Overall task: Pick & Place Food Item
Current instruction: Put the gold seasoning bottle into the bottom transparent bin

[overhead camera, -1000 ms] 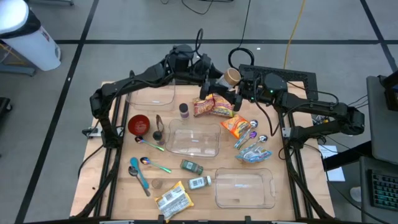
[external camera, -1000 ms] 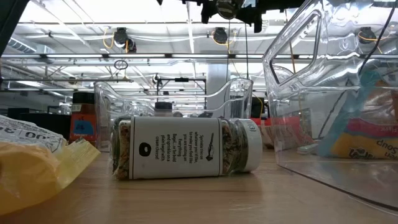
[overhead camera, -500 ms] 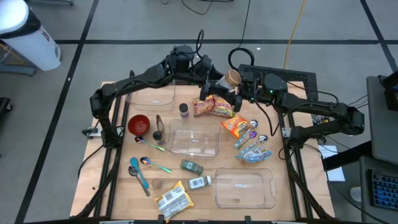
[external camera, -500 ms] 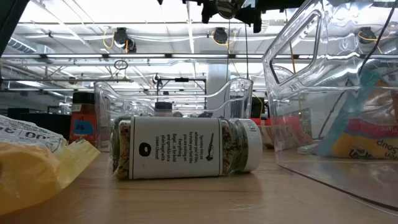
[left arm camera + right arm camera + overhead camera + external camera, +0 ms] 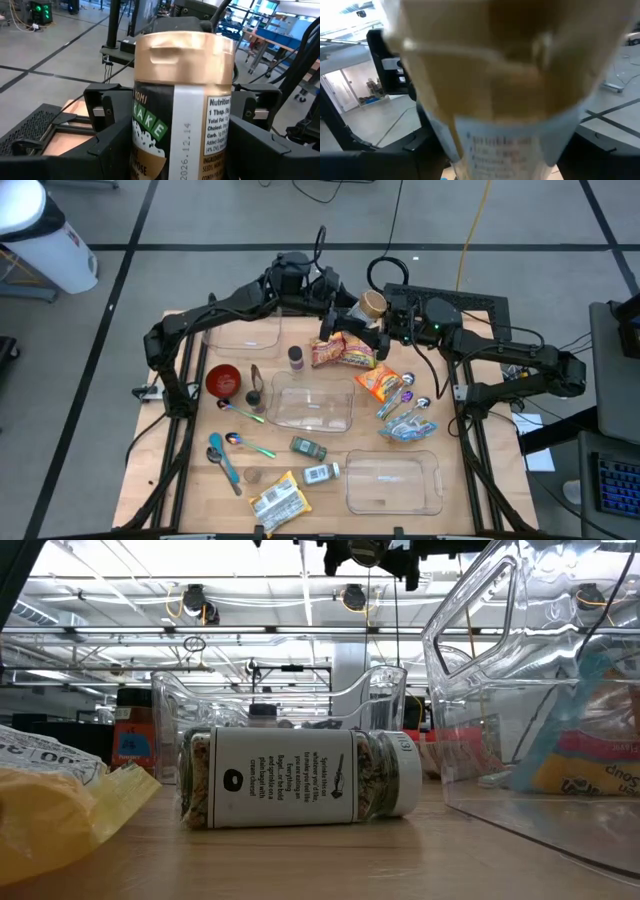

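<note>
Left tool [image 5: 175, 145] grips gold-capped jar [image 5: 182, 95] w/ wide fingers; right tool's state unclear.

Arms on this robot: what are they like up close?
Both arms are black and jointed, thick at the base and slimmer toward the hands. The left arm carries a looping black cable near its wrist. The right arm shows a small green light. The left hand has blocky matte-black fingers with visible screws.
</note>
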Controlling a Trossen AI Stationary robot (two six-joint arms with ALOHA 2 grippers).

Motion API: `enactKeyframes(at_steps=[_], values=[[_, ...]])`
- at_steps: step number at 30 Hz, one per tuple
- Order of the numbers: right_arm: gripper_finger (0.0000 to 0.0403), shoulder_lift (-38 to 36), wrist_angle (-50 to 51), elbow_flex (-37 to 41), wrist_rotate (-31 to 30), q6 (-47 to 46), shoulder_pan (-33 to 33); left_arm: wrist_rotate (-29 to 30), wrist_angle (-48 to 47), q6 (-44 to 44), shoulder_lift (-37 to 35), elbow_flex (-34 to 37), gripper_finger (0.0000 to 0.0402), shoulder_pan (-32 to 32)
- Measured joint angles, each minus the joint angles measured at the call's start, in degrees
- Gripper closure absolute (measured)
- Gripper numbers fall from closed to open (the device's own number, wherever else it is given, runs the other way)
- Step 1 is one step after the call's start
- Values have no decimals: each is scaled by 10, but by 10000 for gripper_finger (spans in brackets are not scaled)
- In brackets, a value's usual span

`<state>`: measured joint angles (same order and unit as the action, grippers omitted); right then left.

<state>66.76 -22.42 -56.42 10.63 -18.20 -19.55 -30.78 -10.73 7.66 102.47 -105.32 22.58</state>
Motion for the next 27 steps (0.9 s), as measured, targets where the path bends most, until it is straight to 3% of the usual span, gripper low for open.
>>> enactKeyframes(at_steps=[21, 27], values=[[110, -7, 4, 0, 18, -7, -11, 3, -1, -4, -8, 0, 123, 5], [131, -7, 6, 1, 20, 0, -11, 4, -8, -3, -8, 0, 123, -1]])
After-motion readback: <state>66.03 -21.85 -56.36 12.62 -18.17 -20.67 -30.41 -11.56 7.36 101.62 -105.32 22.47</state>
